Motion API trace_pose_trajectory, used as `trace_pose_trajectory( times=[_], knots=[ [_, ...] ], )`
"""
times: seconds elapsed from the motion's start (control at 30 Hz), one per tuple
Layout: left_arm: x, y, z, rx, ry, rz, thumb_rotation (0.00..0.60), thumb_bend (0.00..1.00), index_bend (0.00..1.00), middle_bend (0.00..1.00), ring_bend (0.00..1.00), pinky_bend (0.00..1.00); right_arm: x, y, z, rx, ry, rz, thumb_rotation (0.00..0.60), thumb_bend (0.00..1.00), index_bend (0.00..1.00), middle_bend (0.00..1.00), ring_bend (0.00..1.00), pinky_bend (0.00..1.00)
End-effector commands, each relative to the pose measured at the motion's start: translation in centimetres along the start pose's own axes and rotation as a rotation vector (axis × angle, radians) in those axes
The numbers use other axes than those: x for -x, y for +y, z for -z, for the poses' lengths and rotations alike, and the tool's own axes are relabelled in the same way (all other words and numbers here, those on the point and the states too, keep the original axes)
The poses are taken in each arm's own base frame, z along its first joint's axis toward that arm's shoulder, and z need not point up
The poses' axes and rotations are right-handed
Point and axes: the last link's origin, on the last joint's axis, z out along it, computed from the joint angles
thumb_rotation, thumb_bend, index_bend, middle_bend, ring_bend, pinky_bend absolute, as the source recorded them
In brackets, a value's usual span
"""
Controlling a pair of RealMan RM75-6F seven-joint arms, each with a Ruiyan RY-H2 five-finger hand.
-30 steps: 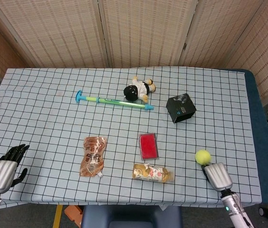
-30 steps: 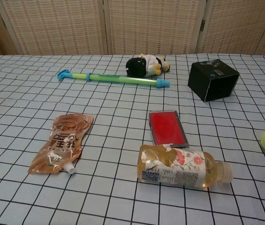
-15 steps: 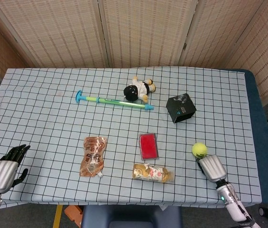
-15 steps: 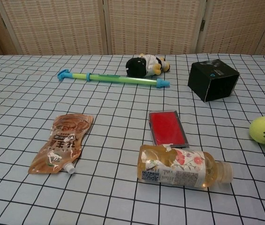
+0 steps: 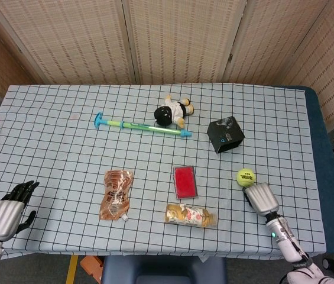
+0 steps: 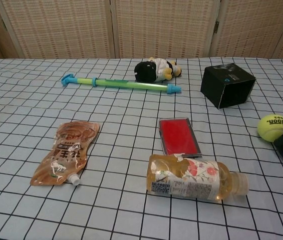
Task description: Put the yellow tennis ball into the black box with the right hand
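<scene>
Lying between: bottle (image 6: 194, 178), red case (image 6: 178, 136).

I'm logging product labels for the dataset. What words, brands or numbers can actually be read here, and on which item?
Tennis ball: dark print that looks like "uoloon", upside down; uncertain.
Brown pouch: large characters, not legible.
Drink bottle: flowered label with a square code; its text is too small.
Black box: small blue mark, no readable words.
Red case: no text visible.
</scene>
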Motion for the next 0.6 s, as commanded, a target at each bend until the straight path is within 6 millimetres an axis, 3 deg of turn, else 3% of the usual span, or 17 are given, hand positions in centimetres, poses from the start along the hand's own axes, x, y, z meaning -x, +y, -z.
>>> trace_pose_trajectory(
  times=[0.03,0.33,0.6],
  knots=[
    [0.0,0.0,0.0,0.0,0.0,0.0,0.6,0.41,0.11,0.1,0.1,0.4,-0.4,0.2,-0.5,0.006,-0.003,0.008,0.6,1.0,1.0,0.92,0.75,1.0],
    [0.0,0.0,0.1,0.002,-0.002,-0.003,0.6,0.41,0.11,0.1,0.1,0.4,-0.3,0.5,-2.1,0.016,-0.035,0.044,0.6,1.0,1.0,0.92,0.75,1.0],
    [0.2,0.1,0.0,0.004,-0.009,-0.003,0.6,0.41,0.11,0.1,0.1,0.4,-0.5,-0.6,-3.6,-0.014,-0.037,0.011,0.6,1.0,1.0,0.92,0.74,1.0]
  ],
)
